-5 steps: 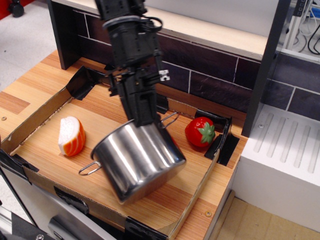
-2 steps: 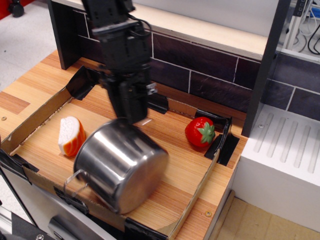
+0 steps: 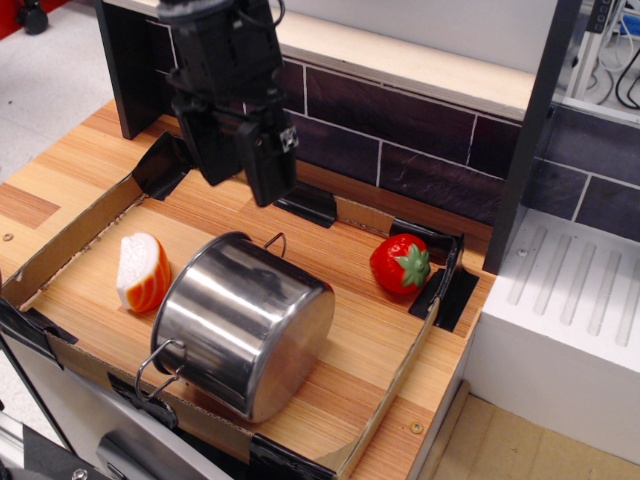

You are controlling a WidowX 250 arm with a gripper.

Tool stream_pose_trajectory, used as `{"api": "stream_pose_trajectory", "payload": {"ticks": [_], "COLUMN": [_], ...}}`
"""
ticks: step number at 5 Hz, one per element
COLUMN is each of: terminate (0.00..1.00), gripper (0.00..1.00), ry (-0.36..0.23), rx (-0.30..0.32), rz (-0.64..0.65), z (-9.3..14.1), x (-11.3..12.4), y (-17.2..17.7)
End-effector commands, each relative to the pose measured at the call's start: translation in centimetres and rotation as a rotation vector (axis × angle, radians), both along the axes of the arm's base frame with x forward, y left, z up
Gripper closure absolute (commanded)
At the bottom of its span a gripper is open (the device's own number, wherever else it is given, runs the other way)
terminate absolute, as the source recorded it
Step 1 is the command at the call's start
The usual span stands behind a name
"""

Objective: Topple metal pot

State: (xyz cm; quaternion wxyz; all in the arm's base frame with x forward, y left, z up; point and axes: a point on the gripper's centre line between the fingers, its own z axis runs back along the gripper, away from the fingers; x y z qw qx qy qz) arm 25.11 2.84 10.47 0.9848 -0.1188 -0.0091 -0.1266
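**Pot Down, Jaws Parted Above It**

The gripper is seen raised above the tray, its two dark fingers spread apart with nothing held between them — fully released. Directly below and slightly toward the camera from those fingertips, the metal pot is found lying on its side on the wooden floor of the tray, its shiny cylindrical wall turned upward and its base aimed toward the lower right. No contact between gripper and pot is seen; clear space is visible between them.

One wire loop handle is seen sticking up at the pot's far edge, just beneath the fingertips. The other handle is seen at the near edge, down by the front lip of the cardboard tray, well below and to the left of the gripper.

To the lower left of the gripper, an orange-and-white striped toy is seen standing just beside the pot. To the lower right of the gripper, the toy strawberry is seen near the tray's far corner, apart from the pot. Behind the gripper, a dark tiled backsplash is seen.
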Motion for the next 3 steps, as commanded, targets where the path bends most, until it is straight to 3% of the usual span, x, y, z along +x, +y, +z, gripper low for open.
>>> {"api": "stream_pose_trajectory", "payload": {"ticks": [1, 2, 3], "terminate": [0.00, 0.00, 1.00], "gripper": [0.00, 0.00, 0.00], "ry": [-0.135, -0.135, -0.135], "rx": [0.005, 0.005, 0.005], "rz": [0.027, 0.027, 0.027], "z": [5.81, 5.81, 5.81], "x": [0.00, 0.00, 0.00], "y": [1.30, 1.30, 1.30]}}
